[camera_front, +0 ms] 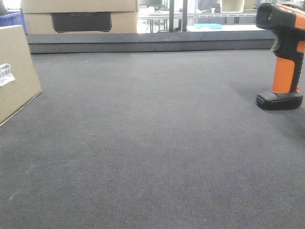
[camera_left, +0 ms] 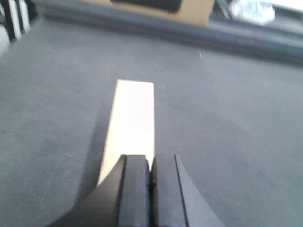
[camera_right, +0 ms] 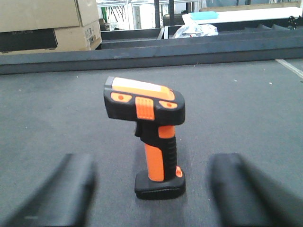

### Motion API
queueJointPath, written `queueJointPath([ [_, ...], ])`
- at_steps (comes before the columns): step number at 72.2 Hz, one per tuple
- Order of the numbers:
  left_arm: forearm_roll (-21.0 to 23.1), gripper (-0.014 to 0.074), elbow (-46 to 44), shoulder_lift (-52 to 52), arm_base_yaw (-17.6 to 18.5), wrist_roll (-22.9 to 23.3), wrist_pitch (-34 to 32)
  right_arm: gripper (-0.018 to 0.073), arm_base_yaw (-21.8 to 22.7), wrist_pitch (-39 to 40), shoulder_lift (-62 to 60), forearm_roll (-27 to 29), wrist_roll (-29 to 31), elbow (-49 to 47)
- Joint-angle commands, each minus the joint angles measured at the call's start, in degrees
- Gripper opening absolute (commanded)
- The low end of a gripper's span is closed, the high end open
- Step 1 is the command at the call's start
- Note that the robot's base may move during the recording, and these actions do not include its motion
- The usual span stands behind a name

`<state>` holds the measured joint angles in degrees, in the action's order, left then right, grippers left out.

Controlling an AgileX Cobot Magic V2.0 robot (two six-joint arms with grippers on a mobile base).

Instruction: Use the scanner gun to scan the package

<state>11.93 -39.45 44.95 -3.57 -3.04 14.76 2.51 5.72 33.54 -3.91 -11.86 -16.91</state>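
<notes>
The package (camera_front: 16, 71), a brown cardboard box with a white barcode label, stands at the left edge of the front view. In the left wrist view its pale narrow top edge (camera_left: 132, 118) runs away from my left gripper (camera_left: 151, 163), which is shut with nothing between its fingers, just over the near end. The scanner gun (camera_right: 151, 137) stands upright on its black base, orange handle under a black head; it also shows at the far right of the front view (camera_front: 285, 57). My right gripper (camera_right: 152, 163) is open, its blurred fingers (camera_right: 71, 189) either side of the scanner, apart from it.
A dark mat (camera_front: 152, 143) covers the table, ending in a raised dark ledge (camera_front: 152, 42) at the back. Larger cardboard boxes with a dark panel (camera_front: 81, 19) stand behind the ledge at the left. A crumpled plastic bag (camera_right: 196, 30) lies beyond it.
</notes>
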Motion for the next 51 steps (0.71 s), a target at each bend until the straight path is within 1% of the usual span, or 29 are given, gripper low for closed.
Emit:
queueJointPath([
  [1, 0.4, -0.0111, 4.3, -3.2, -0.1, 0.4, -4.1, 0.0099, 0.1, -0.7, -1.3, -0.3, 0.0, 0.2],
  [2, 0.4, -0.0111, 4.9, -3.6, -0.1, 0.4, -4.2, 0.0064, 0.1, -0.7, -1.5, -0.3, 0.0, 0.2],
  [3, 0.4, -0.0111, 5.3, -4.1, -0.1, 0.4, -4.2, 0.0046, 0.1, -0.9, -1.6, -0.3, 0.0, 0.2],
  [5, 0.2, -0.0111, 6.1, -4.8, -0.1, 0.4, -4.2, -0.0022, 0.1, -1.0, -2.2, -0.3, 0.0, 0.2],
  [6, -0.1, -0.0111, 6.4, -5.2, -0.1, 0.4, -4.2, -0.0072, 0.1, -1.1, -2.5, -0.3, 0.0, 0.2],
  [9, -1.0, -0.0111, 6.9, -6.1, -0.1, 0.4, -3.5, -0.0164, 0.1, -1.4, -3.3, -0.3, 0.0, 0.2],
  [16, -1.3, -0.0111, 7.2, -8.1, -0.1, 0.4, -2.9, -0.0162, 0.1, -5.1, -5.7, -0.3, 0.0, -1.3],
  [23, -1.3, -0.0111, 7.8, -9.7, -0.1, 0.4, -2.6, -0.0162, 0.1, -14.2, -8.0, -0.3, 0.0, -4.5],
  [27, -1.3, -0.0111, 9.0, -10.9, -0.1, 0.4, -3.6, -0.0162, 0.1, -17.6, -9.3, -0.3, 0.0, -5.5],
  [38, -1.3, -0.0111, 14.8, -15.4, -0.1, 0.4, -9.3, -0.0165, 0.1, -18.6, -13.5, -0.3, 0.0, -4.8],
  [51, -1.3, -0.0111, 21.3, -23.2, -0.1, 0.4, -14.8, -0.0165, 0.1, -18.7, -19.7, -0.3, 0.0, -2.9],
])
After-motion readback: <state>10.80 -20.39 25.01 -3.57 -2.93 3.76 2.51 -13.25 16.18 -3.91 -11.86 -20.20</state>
